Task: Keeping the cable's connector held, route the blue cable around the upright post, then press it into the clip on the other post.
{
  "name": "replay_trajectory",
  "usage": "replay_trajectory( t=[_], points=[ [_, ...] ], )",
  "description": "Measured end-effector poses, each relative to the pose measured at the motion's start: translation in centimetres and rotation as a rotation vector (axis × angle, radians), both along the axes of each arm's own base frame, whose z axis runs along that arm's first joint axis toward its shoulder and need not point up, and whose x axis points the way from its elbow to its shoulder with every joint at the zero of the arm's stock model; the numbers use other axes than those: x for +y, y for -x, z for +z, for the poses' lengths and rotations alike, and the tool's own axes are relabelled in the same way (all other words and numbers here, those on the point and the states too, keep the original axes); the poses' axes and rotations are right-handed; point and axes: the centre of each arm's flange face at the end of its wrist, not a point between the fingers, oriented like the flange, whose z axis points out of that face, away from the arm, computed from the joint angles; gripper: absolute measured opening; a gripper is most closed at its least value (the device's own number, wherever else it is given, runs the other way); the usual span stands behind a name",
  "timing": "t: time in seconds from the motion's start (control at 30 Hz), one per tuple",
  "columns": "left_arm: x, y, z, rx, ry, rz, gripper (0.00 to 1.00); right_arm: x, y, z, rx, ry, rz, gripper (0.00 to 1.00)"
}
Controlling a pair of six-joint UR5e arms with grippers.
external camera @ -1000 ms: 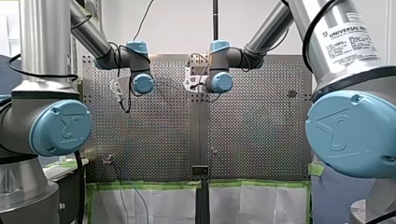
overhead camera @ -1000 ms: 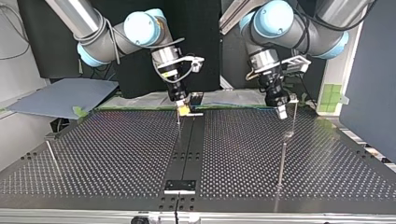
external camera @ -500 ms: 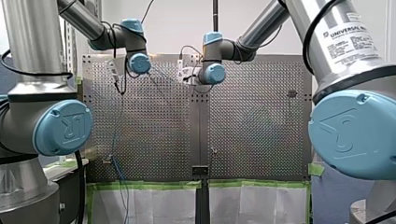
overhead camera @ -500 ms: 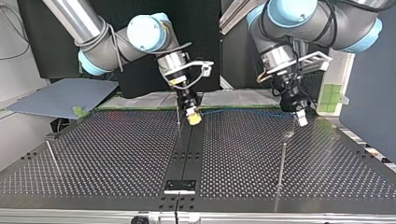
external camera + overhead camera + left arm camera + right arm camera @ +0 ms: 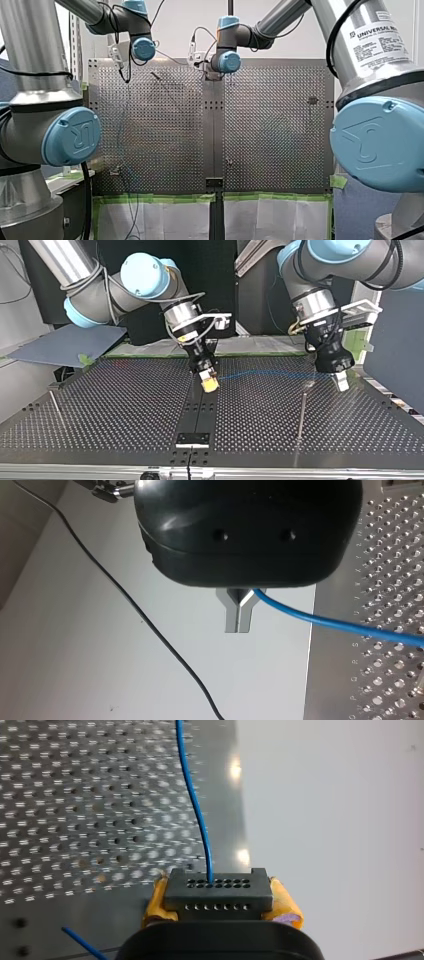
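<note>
In the right wrist view a black connector (image 5: 218, 882) sits between the yellow pads (image 5: 286, 906) of my right gripper (image 5: 220, 896), which is shut on it. The blue cable (image 5: 192, 795) leaves the connector's face. In the top view my right gripper (image 5: 210, 383) hangs over the table's middle strip, and the blue cable (image 5: 270, 373) stretches across to my left gripper (image 5: 342, 382). The left wrist view shows my left gripper (image 5: 239, 627) with metal fingers shut on the cable (image 5: 350, 627). A thin upright post (image 5: 302, 410) with a small fitting (image 5: 308, 384) on top stands to the left of my left gripper.
Another thin post (image 5: 55, 407) stands at the top view's left. A small black plate (image 5: 192, 439) lies on the middle strip near the front edge. A grey board (image 5: 65, 342) lies beyond the table's far left. A black wire (image 5: 150, 630) hangs past my left gripper.
Both arms have moved from the table's far edge toward the top view's camera. The cable between them now runs over the perforated table. Both grips are unchanged.
</note>
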Motion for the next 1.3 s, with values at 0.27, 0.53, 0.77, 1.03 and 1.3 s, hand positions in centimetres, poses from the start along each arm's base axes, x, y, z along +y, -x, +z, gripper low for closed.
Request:
replay_trajectory(
  t=[0.27,0.53,0.77,1.03,1.3],
  points=[
    [1.2,-2.3,1.3,0.026,-0.027,-0.008,0.0,-1.5,0.0,2.8,-0.057,0.022,-0.004,0.0],
    [3.0,-4.2,2.9,0.033,-0.029,-0.013,0.0,-3.2,-0.8,3.7,-0.072,0.038,-0.007,0.0],
    [4.9,-7.2,2.8,0.082,-0.041,-0.015,0.0,-4.3,-1.5,5.4,-0.101,0.07,-0.008,0.0],
    [7.2,-10.4,2.3,0.14,-0.049,-0.017,0.0,-5.6,-2.7,6.0,-0.117,0.093,-0.009,0.0],
    [9.9,-13.3,-0.3,0.206,-0.058,-0.019,0.0,-6.9,-3.8,3.4,-0.088,0.079,-0.02,0.0]
  ],
)
